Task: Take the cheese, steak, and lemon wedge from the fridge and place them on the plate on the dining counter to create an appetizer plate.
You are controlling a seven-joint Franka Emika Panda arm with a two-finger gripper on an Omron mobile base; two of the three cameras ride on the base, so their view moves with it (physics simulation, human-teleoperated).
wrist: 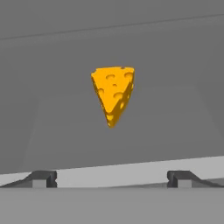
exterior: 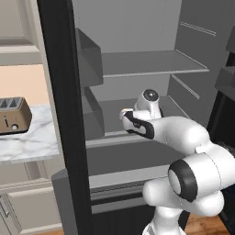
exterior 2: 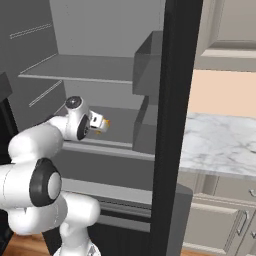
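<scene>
Left base view. Fridge [exterior: 137, 59], door swung open, grey interior with two bare-looking shelves and door bins on the inner wall. White arm reaching in at middle-shelf level; wrist hiding the gripper and whatever lies ahead of it. Toaster [exterior: 13, 114] on a marble wall counter [exterior: 32, 142] to the left, pale cabinets below, peach wall behind, wood floor at lower right.

Right base view. Same fridge from the other side, black frame post cutting the scene. Small orange patch, the cheese [exterior 2: 104, 123], peeking just past the wrist on the middle shelf [exterior 2: 120, 125]. Steak and lemon wedge hidden or too small to tell.

Hand view. Cheese wedge lying on the grey shelf, point towards the camera, centred ahead and apart from the gripper [wrist: 112, 178]. Fingertips [wrist: 43, 178] spread wide, nothing between them: released, empty.

Risks, as judgement. Wedge shape tapering: closing on the slanted faces likely to squeeze the cheese out or spin it. Descent too deep: tips striking the shelf. Off-centre approach: one finger nudging the wedge further back. Arm working in a tight space: elbow or wrist catching the shelf lip or door bins on withdrawal.
</scene>
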